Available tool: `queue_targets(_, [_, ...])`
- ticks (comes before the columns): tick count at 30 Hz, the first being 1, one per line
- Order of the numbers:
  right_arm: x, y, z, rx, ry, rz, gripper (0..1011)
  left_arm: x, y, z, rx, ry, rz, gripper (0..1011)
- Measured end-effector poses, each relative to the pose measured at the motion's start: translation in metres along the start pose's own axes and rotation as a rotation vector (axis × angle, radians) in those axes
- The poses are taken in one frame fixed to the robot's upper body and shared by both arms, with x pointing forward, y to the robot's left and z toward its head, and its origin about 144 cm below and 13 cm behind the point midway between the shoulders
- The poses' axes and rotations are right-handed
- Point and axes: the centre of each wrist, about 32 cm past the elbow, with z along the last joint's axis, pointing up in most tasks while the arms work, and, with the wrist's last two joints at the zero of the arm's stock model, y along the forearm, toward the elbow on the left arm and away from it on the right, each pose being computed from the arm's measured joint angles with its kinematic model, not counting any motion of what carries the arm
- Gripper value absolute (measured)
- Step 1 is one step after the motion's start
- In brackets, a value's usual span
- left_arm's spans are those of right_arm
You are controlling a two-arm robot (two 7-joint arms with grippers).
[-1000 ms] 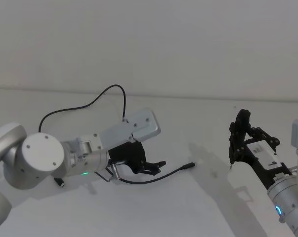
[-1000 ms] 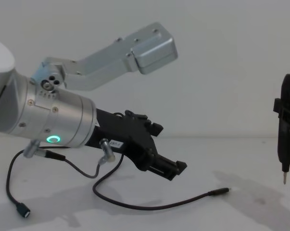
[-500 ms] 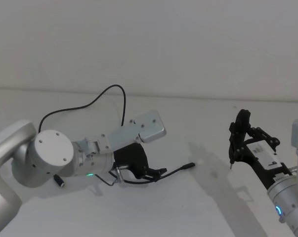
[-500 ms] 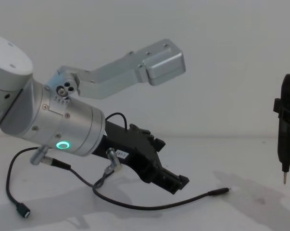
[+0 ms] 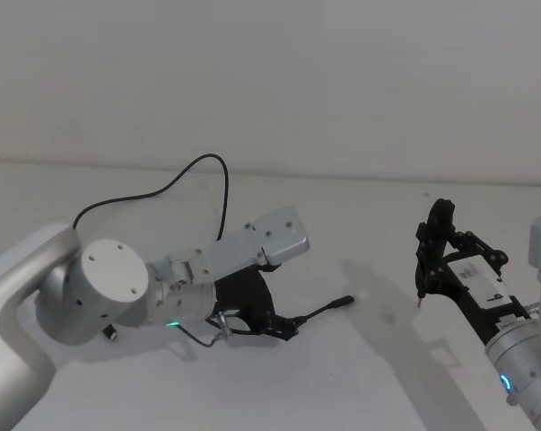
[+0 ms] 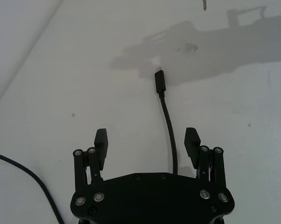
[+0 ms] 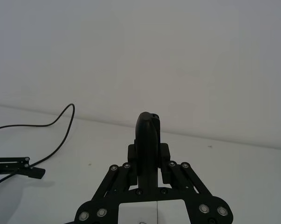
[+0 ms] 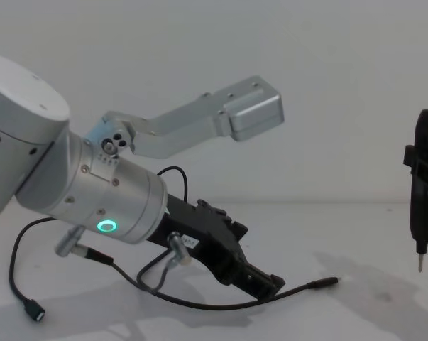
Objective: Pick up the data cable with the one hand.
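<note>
The data cable (image 5: 319, 312) lies on the white table, a thin black line ending in a slim dark plug (image 5: 344, 301). Its small greenish-tipped plug (image 8: 33, 311) rests near my left arm's base. My left gripper (image 5: 286, 325) is low over the table and open. In the left wrist view the cable (image 6: 169, 126) runs between the two fingers, nearer one finger (image 6: 191, 140), and neither finger touches it. From the chest the left gripper (image 8: 270, 284) sits just above the cable (image 8: 302, 287). My right gripper (image 5: 436, 256) hangs at the right, shut on a dark pen-shaped tool (image 7: 147, 135).
A short grey wire with silver connectors (image 8: 167, 256) loops under my left wrist. A silver camera bracket (image 8: 253, 114) juts above it. The cable's far loop (image 5: 198, 166) curves toward the back wall. The tool's thin metal tip (image 8: 419, 264) points down at the right.
My left gripper has moved down and forward, from above the cable to astride it close to the table. The right arm and its tool have stayed still.
</note>
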Motion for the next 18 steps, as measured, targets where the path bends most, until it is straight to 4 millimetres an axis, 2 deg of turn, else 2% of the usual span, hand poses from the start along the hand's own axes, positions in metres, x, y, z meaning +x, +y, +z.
queue_targets(18, [0.0, 0.0, 0.0, 0.0, 0.0, 0.0, 268, -0.006, -0.014, 0.002, 0.036, 0.048, -0.003, 1001])
